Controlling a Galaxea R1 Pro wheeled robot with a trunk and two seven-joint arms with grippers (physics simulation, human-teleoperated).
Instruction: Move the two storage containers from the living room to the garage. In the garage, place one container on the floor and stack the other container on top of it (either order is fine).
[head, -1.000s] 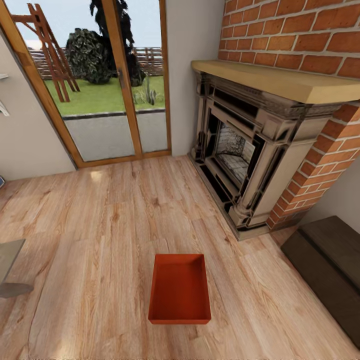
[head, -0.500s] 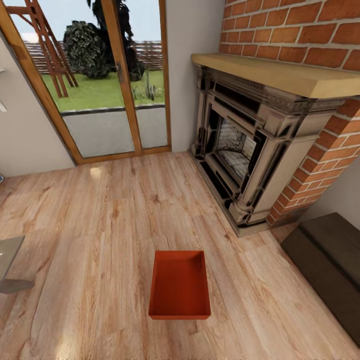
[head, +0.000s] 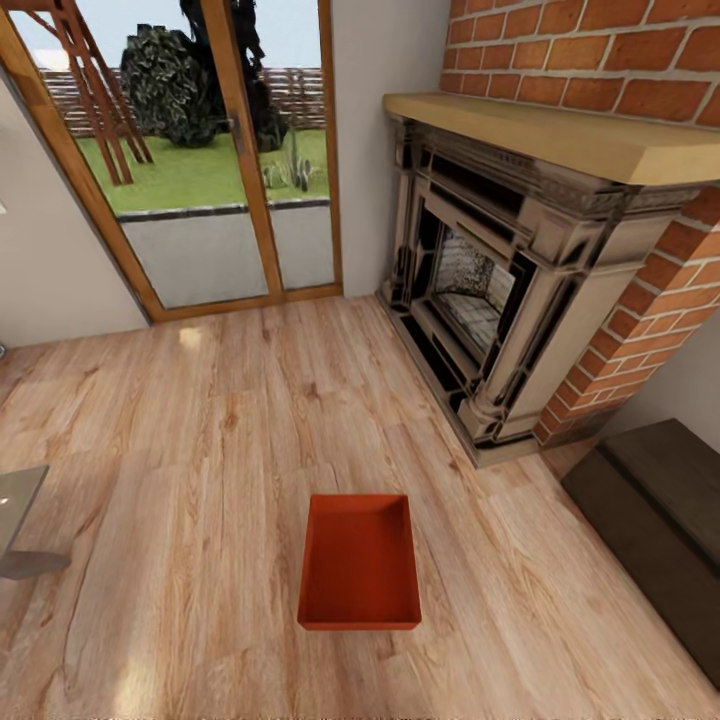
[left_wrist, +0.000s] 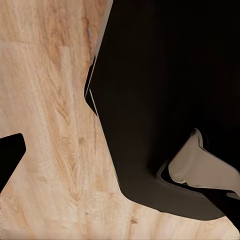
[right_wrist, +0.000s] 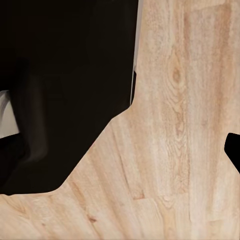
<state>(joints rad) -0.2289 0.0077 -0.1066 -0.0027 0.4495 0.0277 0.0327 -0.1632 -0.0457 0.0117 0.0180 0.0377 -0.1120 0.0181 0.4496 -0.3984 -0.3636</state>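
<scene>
Storage container (head: 359, 574), one orange-red bin, sits open side up on the light wood floor (head: 200, 450) of the living room, just in front of us and a little way from the brick fireplace (head: 500, 300). It looks empty. We think our step now is to roll close and reach down for it. We should stop with the bin right between our arms, then take it by its thin walls. Both pincers are open.

One orange-red open-top bin (head: 359, 575), rectangular, shallow, empty, upright. It lies flat on the light wood-plank floor (head: 180, 480), well apart from the fireplace (head: 500, 290).
</scene>
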